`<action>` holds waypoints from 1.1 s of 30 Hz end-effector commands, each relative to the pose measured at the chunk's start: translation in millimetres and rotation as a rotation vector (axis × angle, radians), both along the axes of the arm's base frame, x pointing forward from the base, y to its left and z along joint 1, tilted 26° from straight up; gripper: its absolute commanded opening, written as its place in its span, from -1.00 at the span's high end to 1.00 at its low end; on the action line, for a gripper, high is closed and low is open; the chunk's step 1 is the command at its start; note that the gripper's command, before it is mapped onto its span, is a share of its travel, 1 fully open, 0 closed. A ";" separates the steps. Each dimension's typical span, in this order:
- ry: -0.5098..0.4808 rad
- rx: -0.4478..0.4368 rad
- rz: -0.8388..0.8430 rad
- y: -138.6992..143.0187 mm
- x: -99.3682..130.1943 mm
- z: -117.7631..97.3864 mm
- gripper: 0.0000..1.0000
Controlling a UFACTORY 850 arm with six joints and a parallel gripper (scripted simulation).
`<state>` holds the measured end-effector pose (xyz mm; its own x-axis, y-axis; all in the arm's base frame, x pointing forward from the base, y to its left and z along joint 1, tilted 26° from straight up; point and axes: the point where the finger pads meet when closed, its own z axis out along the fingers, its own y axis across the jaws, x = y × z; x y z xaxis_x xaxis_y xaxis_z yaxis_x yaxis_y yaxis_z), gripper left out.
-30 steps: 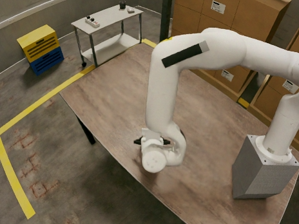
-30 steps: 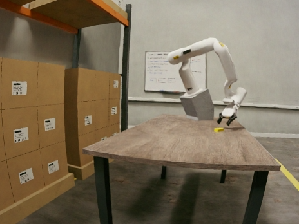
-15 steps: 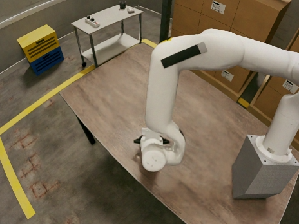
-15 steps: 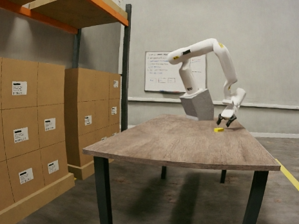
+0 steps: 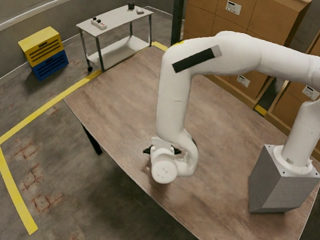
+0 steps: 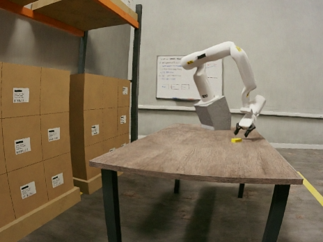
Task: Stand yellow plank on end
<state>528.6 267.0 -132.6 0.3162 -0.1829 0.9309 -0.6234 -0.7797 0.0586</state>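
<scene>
- No text can be read anywhere.
- White labels [image 6: 21, 94] on the boxes [image 6: 52, 115] carry dark marks too small to make out.
- The whiteboard [image 6: 174, 78] bears faint writing, illegible.
- The arm [image 5: 193, 58] has a plain black stripe, without lettering.

The top view looks steeply down on the table [image 5: 114, 103] from above the arm [image 5: 176, 100]. The exterior view stands low and farther off, facing the whiteboard [image 6: 167, 78] at 12 o'clock. Both share the table and arm.
</scene>
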 end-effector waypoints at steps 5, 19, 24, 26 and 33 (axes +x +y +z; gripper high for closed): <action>-0.001 0.001 0.000 -0.3 1.9 0.0 -1.00; -0.001 0.001 0.000 -10.8 14.4 -6.3 -1.00; -0.001 0.001 0.000 -10.8 14.4 -6.3 -1.00; -0.001 0.001 0.000 -10.8 14.4 -6.3 0.33; -0.001 0.001 0.000 -10.8 14.4 -6.3 0.33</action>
<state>542.6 255.4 -139.6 0.3162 -0.1829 0.9309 -0.6233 -0.7798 0.0586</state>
